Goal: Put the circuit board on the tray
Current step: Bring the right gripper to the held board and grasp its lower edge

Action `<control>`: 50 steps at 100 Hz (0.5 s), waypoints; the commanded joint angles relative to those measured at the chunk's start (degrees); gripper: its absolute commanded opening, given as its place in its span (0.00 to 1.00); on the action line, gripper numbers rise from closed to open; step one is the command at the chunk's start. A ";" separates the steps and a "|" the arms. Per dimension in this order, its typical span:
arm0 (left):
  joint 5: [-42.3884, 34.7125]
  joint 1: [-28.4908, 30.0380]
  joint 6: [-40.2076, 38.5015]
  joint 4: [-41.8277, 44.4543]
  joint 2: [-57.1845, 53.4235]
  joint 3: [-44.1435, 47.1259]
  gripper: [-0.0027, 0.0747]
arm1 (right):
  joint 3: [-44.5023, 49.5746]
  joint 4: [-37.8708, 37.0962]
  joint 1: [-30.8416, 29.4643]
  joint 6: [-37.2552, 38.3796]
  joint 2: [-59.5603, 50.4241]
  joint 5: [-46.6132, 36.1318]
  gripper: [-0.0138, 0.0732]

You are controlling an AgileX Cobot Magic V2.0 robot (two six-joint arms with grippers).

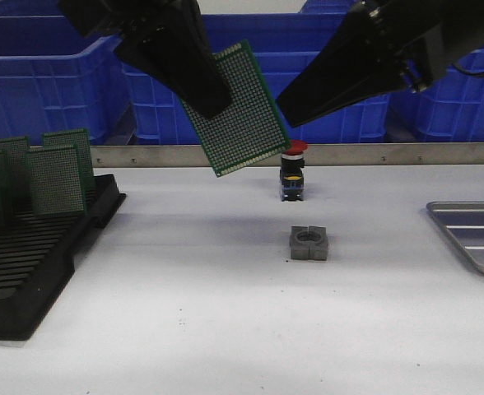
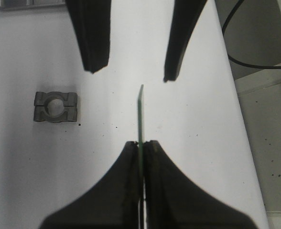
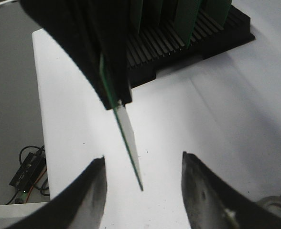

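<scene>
A green perforated circuit board (image 1: pixel 240 109) hangs tilted in the air above the table's middle, pinched at its upper left by my left gripper (image 1: pixel 211 105). Seen edge-on in the left wrist view, the circuit board (image 2: pixel 140 117) sticks out from the shut left gripper (image 2: pixel 141 144). My right gripper (image 1: pixel 285 104) reaches in from the upper right, open, its tip beside the board's right edge. In the right wrist view the circuit board (image 3: pixel 127 143) points between the spread fingers (image 3: pixel 96 176) of the right gripper (image 3: pixel 143 164), touching neither. The silver-grey tray (image 1: pixel 475 234) lies at the table's right edge.
A black slotted rack (image 1: pixel 28 263) with several upright green boards (image 1: pixel 57 177) sits at the left. A grey metal block (image 1: pixel 309 243) with a round hole lies mid-table, a red-capped push button (image 1: pixel 293 171) behind it. Blue crates (image 1: pixel 53 74) line the back.
</scene>
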 commanded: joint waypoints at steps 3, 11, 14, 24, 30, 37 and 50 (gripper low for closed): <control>3.09 -0.51 -0.54 -3.25 -3.03 -1.72 0.01 | -3.42 3.27 0.89 -0.85 0.90 1.17 0.61; 3.09 -0.51 -0.54 -3.25 -3.03 -1.72 0.01 | -4.20 3.27 1.78 -0.85 2.34 1.43 0.61; 3.09 -0.51 -0.54 -3.25 -3.03 -1.72 0.01 | -4.34 3.27 2.27 -0.85 2.76 1.51 0.61; 3.09 -0.51 -0.54 -3.25 -3.03 -1.72 0.01 | -4.61 3.27 3.69 -0.92 3.74 1.50 0.61; 3.09 -0.51 -0.54 -3.25 -3.03 -1.72 0.01 | -4.61 3.27 4.57 -0.99 3.82 1.21 0.58; 3.09 -0.51 -0.54 -3.25 -3.03 -1.72 0.01 | -4.61 3.27 5.20 -0.99 3.82 1.16 0.50; 3.09 -0.51 -0.54 -3.25 -3.03 -1.72 0.01 | -4.61 3.27 5.29 -0.99 3.82 1.41 0.27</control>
